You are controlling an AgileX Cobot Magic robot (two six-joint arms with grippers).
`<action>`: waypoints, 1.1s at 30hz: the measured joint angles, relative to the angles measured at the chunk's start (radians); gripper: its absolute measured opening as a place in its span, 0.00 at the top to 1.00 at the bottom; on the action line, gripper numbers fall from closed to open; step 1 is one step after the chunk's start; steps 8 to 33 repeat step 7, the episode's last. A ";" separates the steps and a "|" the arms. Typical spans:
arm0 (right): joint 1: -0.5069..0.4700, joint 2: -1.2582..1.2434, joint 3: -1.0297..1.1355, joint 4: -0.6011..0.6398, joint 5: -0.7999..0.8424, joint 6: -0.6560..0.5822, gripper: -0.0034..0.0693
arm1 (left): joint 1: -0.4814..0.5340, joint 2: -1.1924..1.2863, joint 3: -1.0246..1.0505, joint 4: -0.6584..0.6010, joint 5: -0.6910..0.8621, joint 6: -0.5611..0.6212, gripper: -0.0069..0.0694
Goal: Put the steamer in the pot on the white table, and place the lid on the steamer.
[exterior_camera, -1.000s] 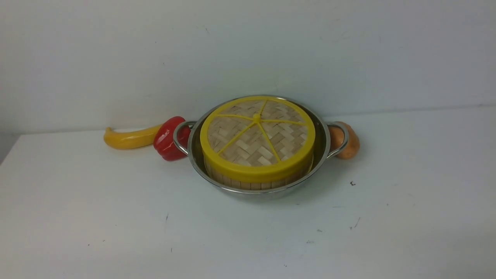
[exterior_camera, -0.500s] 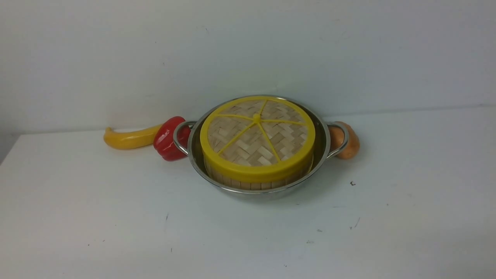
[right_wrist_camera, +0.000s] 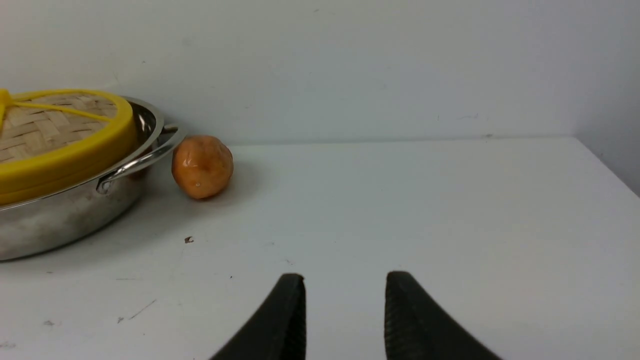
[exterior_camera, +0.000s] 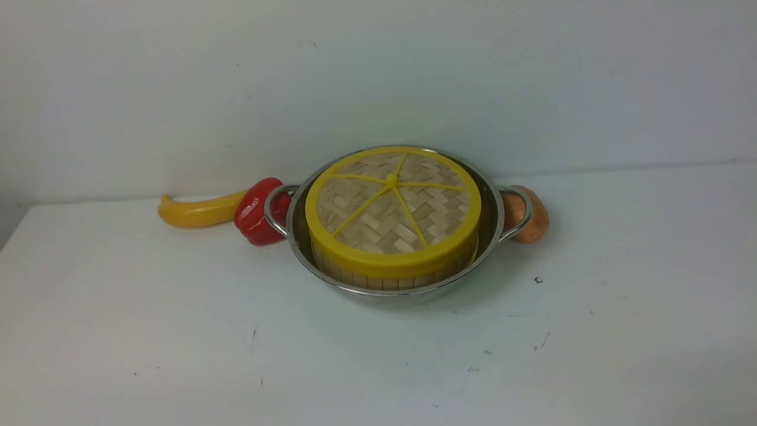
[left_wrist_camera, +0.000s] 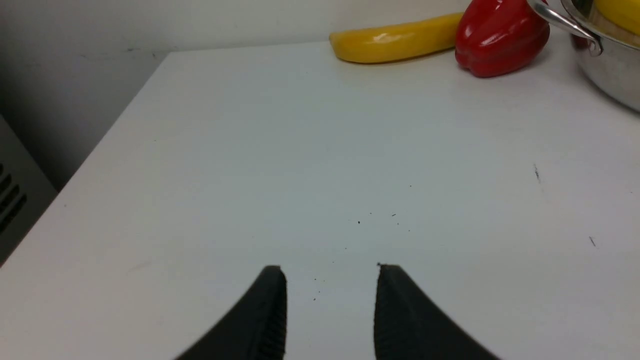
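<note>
The shiny steel pot [exterior_camera: 491, 204] stands at the back middle of the white table [exterior_camera: 177, 331]. Inside it sits the bamboo steamer [exterior_camera: 384, 281], of which only the slatted side shows below the lid [exterior_camera: 393, 210]. The woven lid with yellow rim, spokes and knob rests flat on the steamer. No arm shows in the front view. My left gripper [left_wrist_camera: 331, 272] hovers open over bare table, well short of the pot [left_wrist_camera: 607, 70]. My right gripper [right_wrist_camera: 345, 280] is open too, empty, away from the pot [right_wrist_camera: 60, 220] and lid [right_wrist_camera: 55, 132].
A yellow banana-like toy [exterior_camera: 198, 210] and a red pepper [exterior_camera: 257, 210] lie left of the pot, touching its handle side. An orange fruit [exterior_camera: 529, 216] sits behind the right handle [exterior_camera: 520, 216]. A wall runs behind the table. The table's left edge [left_wrist_camera: 100, 145] drops off.
</note>
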 joint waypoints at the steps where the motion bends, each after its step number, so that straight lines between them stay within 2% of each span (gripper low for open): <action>1: 0.000 0.000 0.000 0.000 0.000 0.000 0.62 | 0.000 0.000 0.000 0.000 0.000 0.000 0.59; 33: 0.000 0.000 0.000 0.000 -0.005 0.000 0.62 | 0.000 0.000 0.000 0.000 0.000 0.000 0.59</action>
